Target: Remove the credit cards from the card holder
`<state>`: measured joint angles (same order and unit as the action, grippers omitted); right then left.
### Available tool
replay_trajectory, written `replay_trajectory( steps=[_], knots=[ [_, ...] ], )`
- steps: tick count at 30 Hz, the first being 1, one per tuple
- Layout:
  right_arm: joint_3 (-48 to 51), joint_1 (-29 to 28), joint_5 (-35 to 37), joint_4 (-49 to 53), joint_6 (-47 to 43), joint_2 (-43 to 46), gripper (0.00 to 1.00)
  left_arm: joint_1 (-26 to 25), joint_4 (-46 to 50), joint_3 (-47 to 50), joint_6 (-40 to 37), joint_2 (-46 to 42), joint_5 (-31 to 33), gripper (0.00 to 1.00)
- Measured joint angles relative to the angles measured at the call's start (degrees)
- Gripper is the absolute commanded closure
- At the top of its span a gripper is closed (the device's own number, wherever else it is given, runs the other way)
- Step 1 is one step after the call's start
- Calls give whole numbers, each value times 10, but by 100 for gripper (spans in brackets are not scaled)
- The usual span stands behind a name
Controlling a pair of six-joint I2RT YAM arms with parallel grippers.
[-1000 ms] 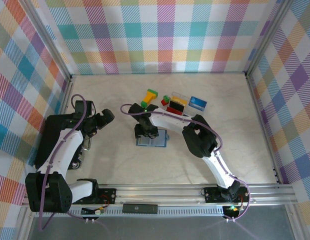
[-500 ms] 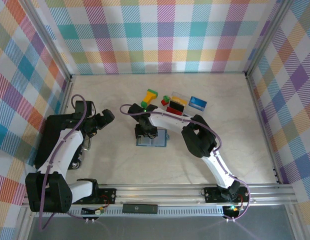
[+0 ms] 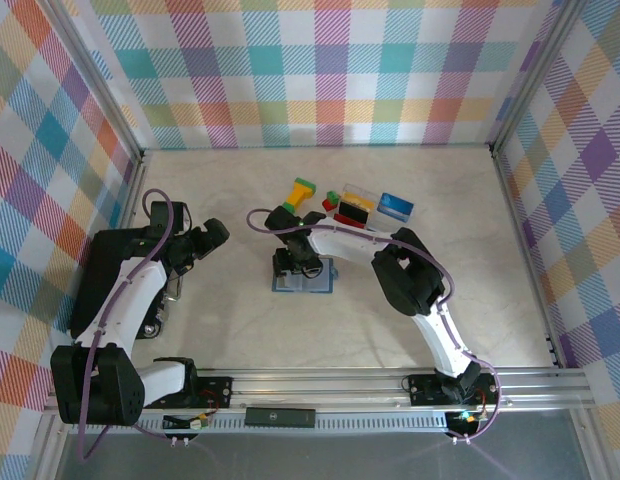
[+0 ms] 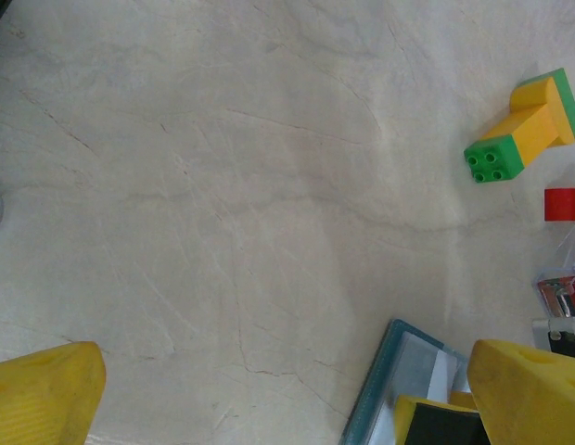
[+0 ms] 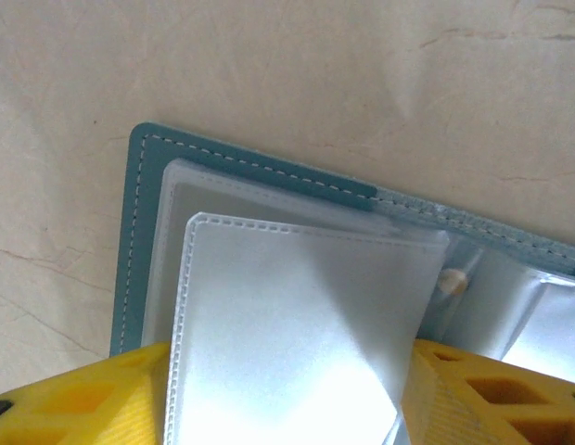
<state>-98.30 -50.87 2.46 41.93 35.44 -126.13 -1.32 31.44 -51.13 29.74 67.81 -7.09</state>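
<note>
The slate-blue card holder (image 3: pixel 308 283) lies open in the middle of the table, and its clear plastic sleeves (image 5: pixel 297 306) show in the right wrist view. My right gripper (image 3: pixel 294 263) is down on its left half. The yellow fingers (image 5: pixel 83 394) press one raised, bowed sleeve from both sides. I cannot tell whether a card is inside it. Behind the holder lie clear plastic containers with yellow, black, red and blue things (image 3: pixel 395 207). My left gripper (image 3: pixel 205 240) hangs open to the left, and the holder's corner (image 4: pixel 385 385) sits near its right finger (image 4: pixel 529 389).
A yellow-and-green block (image 3: pixel 301 192) (image 4: pixel 529 125) and small red and green cubes (image 3: pixel 332 202) (image 4: pixel 564 204) sit at the back by the containers. Checked walls close the table on three sides. Bare tabletop (image 3: pixel 460 300) stretches right and front.
My right gripper's jaws have drawn in a little around the sleeve, and the right arm's elbow has shifted slightly right. The left arm has not moved.
</note>
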Motion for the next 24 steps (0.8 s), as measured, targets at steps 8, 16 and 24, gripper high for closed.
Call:
replay_trajectory(
  steps=[8,16,24],
  knots=[
    [16,5,-6,-12,-6,9,38,0,0,0,0,1,-6,0],
    [-5,4,-2,8,-8,-3,36,0,0,0,0,3,-7,0],
    [-19,4,17,30,-8,-12,47,0,0,0,0,7,-9,0]
  ],
)
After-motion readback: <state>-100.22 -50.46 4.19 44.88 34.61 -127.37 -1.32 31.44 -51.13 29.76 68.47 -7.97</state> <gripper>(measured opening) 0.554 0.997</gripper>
